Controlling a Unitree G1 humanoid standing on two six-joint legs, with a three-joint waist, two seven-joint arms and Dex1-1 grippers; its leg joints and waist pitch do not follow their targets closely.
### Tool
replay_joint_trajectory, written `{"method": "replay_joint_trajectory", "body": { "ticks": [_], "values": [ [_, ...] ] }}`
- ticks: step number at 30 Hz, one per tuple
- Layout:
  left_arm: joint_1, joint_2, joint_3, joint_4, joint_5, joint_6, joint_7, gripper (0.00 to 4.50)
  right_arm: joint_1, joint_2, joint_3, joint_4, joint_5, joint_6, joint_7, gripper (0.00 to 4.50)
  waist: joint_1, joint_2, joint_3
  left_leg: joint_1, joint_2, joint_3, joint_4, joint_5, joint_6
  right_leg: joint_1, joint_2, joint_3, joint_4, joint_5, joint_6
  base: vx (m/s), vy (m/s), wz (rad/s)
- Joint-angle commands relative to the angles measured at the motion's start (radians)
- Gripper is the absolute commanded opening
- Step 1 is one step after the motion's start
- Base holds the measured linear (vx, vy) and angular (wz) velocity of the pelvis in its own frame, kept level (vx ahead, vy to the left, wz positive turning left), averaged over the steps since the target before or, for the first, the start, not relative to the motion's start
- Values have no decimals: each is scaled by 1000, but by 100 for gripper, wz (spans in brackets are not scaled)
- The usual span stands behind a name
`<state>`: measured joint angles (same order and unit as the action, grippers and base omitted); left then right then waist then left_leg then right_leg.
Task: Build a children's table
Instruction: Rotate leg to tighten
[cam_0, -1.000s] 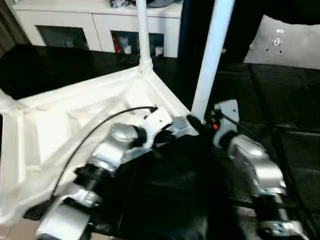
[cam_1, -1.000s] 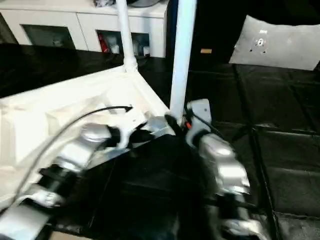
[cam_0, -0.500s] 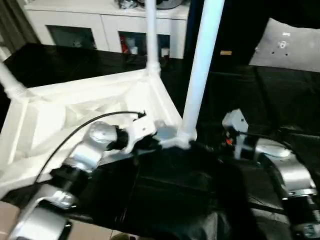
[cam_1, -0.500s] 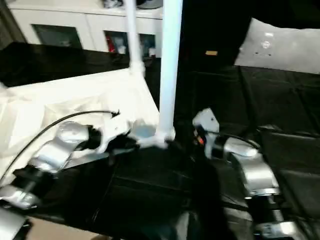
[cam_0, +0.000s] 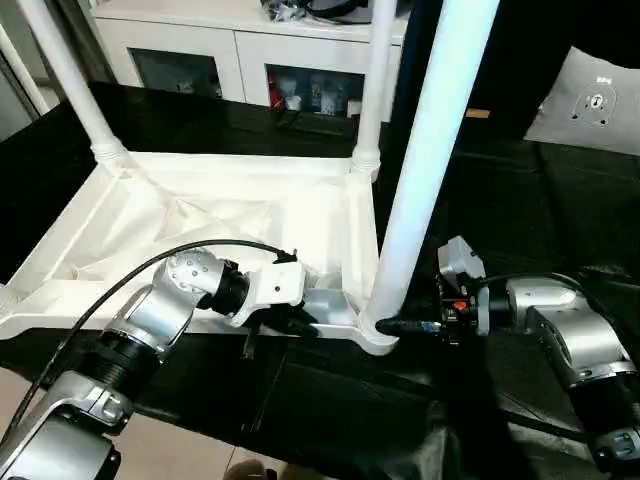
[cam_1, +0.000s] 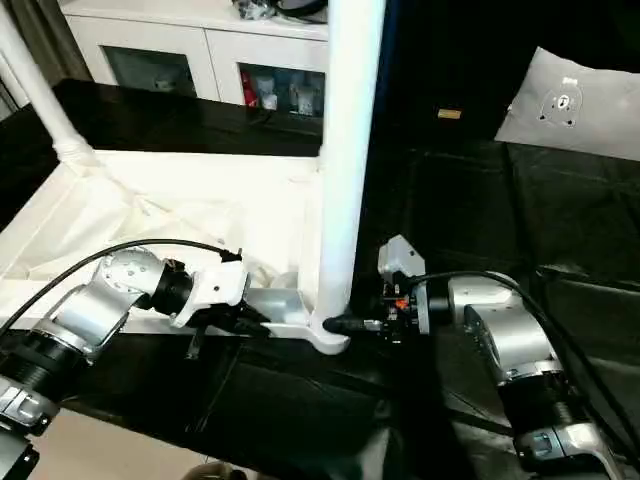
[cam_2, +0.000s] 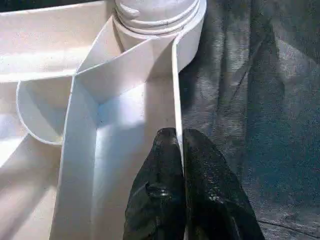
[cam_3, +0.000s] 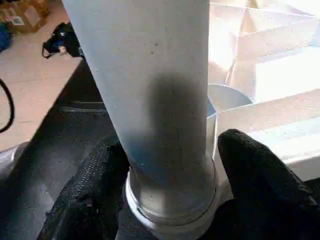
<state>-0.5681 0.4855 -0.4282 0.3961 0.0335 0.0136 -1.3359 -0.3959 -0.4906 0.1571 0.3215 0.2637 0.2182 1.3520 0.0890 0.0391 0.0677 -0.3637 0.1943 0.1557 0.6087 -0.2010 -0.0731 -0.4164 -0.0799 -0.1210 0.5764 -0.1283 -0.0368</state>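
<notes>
Two sets of fingers at one corner of the upturned tabletop (cam_0: 200, 215).

Right fingers (cam_3: 165, 200): spread wide, one each side of the near leg (cam_0: 425, 170) at its base, the collar between them; whether they press it I cannot tell. Leg's long axis runs upright, straight across my reach.

Left fingers (cam_2: 182, 195): pinched shut on the tabletop's thin rim wall, just short of that socket.

Surface: black cloth (cam_0: 520, 200). Room: white cabinet (cam_0: 230, 50) well beyond.
</notes>
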Motion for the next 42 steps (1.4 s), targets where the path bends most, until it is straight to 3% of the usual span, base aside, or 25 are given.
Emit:
{"method": "replay_joint_trajectory", "body": {
  "ticks": [1,8,14,20,22,23,26,27,28,29,30,32,35,36,38,41,42],
  "values": [
    [-10,3,-18,-53,-8,-23,-43,0,-24,-2,7,10,9,8,19,273,-3,-7,-79,5,32,2,-69,-171,78,67,-66,49,-78,-437,-130,0,0,0],
    [-4,6,-20,-63,-13,-18,-52,0,-22,4,17,8,17,19,42,211,-3,-6,-81,2,32,1,-68,-149,83,66,-64,48,-74,-411,-128,0,0,0],
    [1,0,-12,-62,-16,7,-37,0,-1,16,19,-17,27,38,30,199,-5,-7,-79,4,31,1,-69,-162,79,66,-63,47,-78,-436,-121,0,0,0],
    [6,-62,37,-68,-26,129,92,0,21,126,-16,-57,-17,91,-238,198,-13,-8,-73,6,26,1,-71,-174,59,62,-63,43,-88,-497,-94,0,0,0],
    [5,-93,49,-65,-28,172,140,0,15,196,-38,-62,-34,115,-374,197,-24,-8,-71,6,21,-1,-71,-195,45,62,-62,37,-94,-544,-74,0,0,0],
    [0,-115,57,-60,-24,194,176,0,11,244,-55,-64,-39,131,-459,197,-46,-6,-65,6,15,-5,-70,-233,28,59,-60,27,-106,-600,-51,0,0,0],
    [-12,-163,71,-45,-12,242,256,0,2,335,-80,-66,-63,157,-624,196,-74,-5,-63,2,11,-12,-71,-275,24,65,-58,14,-117,-637,-13,0,0,0],
    [-19,-184,78,-38,-6,264,291,0,-1,372,-91,-68,-68,171,-686,196,-84,2,-62,13,9,-11,-69,-294,27,58,-60,11,-128,-647,-10,0,0,0],
    [-23,-200,83,-36,-4,285,316,0,-3,398,-97,-72,-75,180,-732,196,-92,0,-64,9,9,-14,-69,-293,28,65,-62,11,-127,-633,-12,0,0,0],
    [-29,-227,93,-32,2,321,362,0,-7,438,-103,-78,-90,187,-806,196,-107,5,-65,4,16,-20,-76,-295,30,69,-61,9,-122,-580,-32,0,0,0],
    [-39,-250,105,-21,9,340,409,0,-11,464,-110,-79,-101,196,-852,196,-112,10,-66,6,16,-21,-76,-302,30,69,-61,9,-122,-567,-38,0,0,0],
    [-57,-293,128,3,20,364,492,0,-21,506,-122,-70,-138,196,-954,196,-120,9,-66,13,14,-18,-74,-310,36,64,-60,10,-123,-549,-52,0,0,0],
    [-75,-351,152,29,34,370,581,0,-12,536,-111,-57,-173,106,-1013,196,-111,6,-71,8,16,-15,-76,-254,60,70,-64,19,-119,-466,-79,0,0,0],
    [-74,-352,149,26,35,370,576,0,-3,536,-108,-61,-172,88,-1002,231,-108,6,-72,7,17,-15,-77,-245,66,71,-65,22,-114,-446,-87,0,0,0],
    [-67,-343,140,19,37,345,553,0,25,522,-107,-79,-158,74,-965,268,-103,7,-76,1,21,-13,-78,-189,87,75,-64,31,-98,-349,-122,0,0,0],
    [-58,-323,134,9,40,319,533,0,38,506,-115,-105,-153,72,-947,288,-98,6,-77,-1,23,-12,-77,-160,102,78,-64,34,-90,-312,-148,0,0,0],
    [-54,-310,133,6,40,313,520,0,42,487,-118,-112,-149,65,-924,301,-93,14,-78,-1,24,-12,-77,-144,104,79,-66,36,-86,-292,-156,0,0,0]
  ]
}}
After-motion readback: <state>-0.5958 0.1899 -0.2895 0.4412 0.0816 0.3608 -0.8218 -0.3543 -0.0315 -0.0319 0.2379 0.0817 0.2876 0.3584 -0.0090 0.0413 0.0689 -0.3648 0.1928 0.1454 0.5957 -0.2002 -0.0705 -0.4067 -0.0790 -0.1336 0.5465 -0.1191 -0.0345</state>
